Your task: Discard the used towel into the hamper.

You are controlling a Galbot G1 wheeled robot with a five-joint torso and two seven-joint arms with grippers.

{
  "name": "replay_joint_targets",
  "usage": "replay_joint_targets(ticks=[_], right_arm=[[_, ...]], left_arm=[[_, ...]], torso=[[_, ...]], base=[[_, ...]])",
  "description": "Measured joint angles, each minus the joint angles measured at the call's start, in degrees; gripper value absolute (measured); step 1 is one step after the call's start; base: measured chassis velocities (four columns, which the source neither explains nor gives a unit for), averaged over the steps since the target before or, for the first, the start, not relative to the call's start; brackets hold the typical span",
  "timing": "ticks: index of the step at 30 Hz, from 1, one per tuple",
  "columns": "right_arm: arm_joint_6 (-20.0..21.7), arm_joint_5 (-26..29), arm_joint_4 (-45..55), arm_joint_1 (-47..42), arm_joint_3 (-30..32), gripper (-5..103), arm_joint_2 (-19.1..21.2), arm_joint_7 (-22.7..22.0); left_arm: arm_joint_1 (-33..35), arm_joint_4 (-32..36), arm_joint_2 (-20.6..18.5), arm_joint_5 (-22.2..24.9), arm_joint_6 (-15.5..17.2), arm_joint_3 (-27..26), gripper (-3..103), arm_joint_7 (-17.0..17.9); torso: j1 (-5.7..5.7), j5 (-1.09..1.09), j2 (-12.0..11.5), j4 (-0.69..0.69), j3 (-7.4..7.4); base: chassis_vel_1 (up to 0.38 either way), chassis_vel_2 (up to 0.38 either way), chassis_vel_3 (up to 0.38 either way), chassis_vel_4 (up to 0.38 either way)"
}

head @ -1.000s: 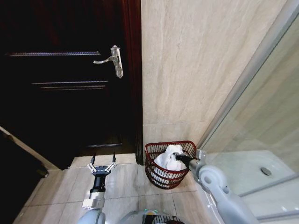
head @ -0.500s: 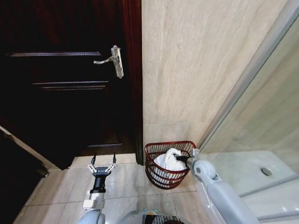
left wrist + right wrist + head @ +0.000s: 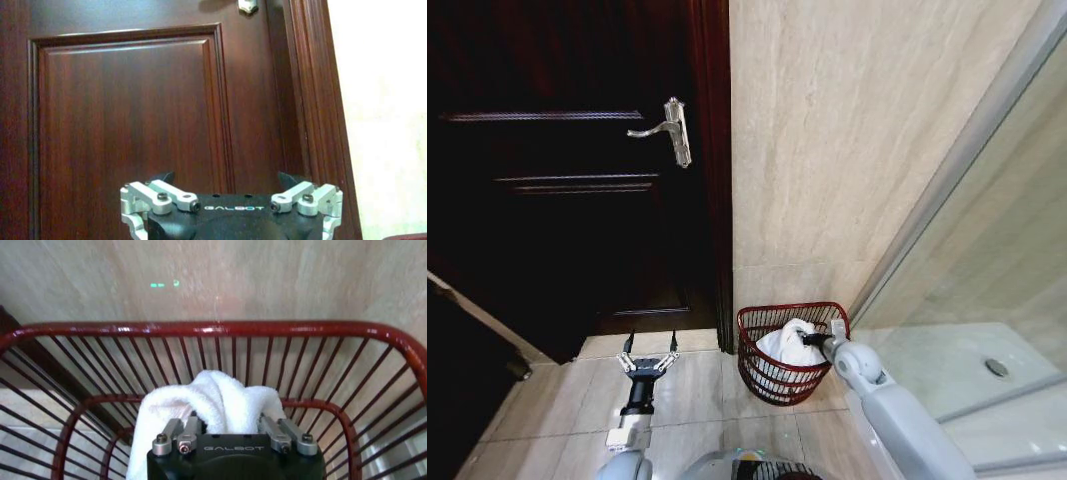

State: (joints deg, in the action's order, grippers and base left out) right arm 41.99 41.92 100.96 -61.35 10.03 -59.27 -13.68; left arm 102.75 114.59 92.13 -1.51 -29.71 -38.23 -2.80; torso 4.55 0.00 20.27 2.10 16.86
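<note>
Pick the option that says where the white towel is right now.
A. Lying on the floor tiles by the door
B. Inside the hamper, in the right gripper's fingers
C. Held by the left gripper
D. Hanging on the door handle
B: the towel sits inside the hamper with the right gripper opening to release it.

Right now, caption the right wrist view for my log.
Right gripper releases the white towel inside the red hamper.

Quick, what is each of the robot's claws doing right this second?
Left gripper: open, holding nothing, low in front of the door.
Right gripper: opening to release the white towel, inside the hamper.
</note>
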Motion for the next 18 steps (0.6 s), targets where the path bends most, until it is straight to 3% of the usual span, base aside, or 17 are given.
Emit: replay_joint_targets(ticks=[2,5,6,8,10,16,18], right_arm=[[0.00,0.78,0.52,0.30,-0.68,47,1.04,-0.17],[0.02,1.45,1.72,1.72,-3.06,63,4.65,0.42],[0.02,1.45,1.72,1.72,-3.06,63,4.65,0.42],[0.03,2.14,2.92,2.37,-3.97,74,5.66,-0.14],[0.03,2.48,3.68,2.38,-4.16,74,5.97,-0.55],[0.03,3.32,7.60,1.08,-3.13,99,6.30,-2.66],[0.03,3.53,8.30,0.65,-2.61,100,6.16,-3.01]], left_arm=[[0.02,0.03,0.00,-0.03,0.02,0.03,100,-0.01],[0.20,0.03,0.00,-0.05,0.01,0.05,100,-0.02],[0.20,0.03,0.00,-0.05,0.01,0.05,100,-0.02],[0.45,0.03,0.00,-0.04,-0.14,0.05,100,-0.02],[0.55,0.03,0.00,-0.02,-0.21,0.05,100,-0.02],[0.69,-0.01,0.00,-0.01,-0.39,0.13,100,-0.02],[0.69,-0.01,0.00,-0.14,-0.39,0.22,100,-0.02]], torso=[[0.00,0.01,0.00,0.00,0.00],[0.00,-0.01,0.01,-0.01,0.01],[0.00,-0.01,0.01,-0.01,0.01],[0.00,0.00,0.01,0.00,0.01],[0.00,0.00,0.01,0.00,0.01],[0.00,0.00,0.02,0.00,0.01],[0.00,-0.01,0.02,0.00,0.01]], base=[[0.000,0.000,0.000,0.000],[0.000,0.000,0.000,0.000],[0.000,0.000,0.000,0.000],[0.000,0.000,0.000,0.000],[0.000,0.000,0.000,0.000],[0.000,0.000,0.000,0.000],[0.000,0.000,0.000,0.000]])
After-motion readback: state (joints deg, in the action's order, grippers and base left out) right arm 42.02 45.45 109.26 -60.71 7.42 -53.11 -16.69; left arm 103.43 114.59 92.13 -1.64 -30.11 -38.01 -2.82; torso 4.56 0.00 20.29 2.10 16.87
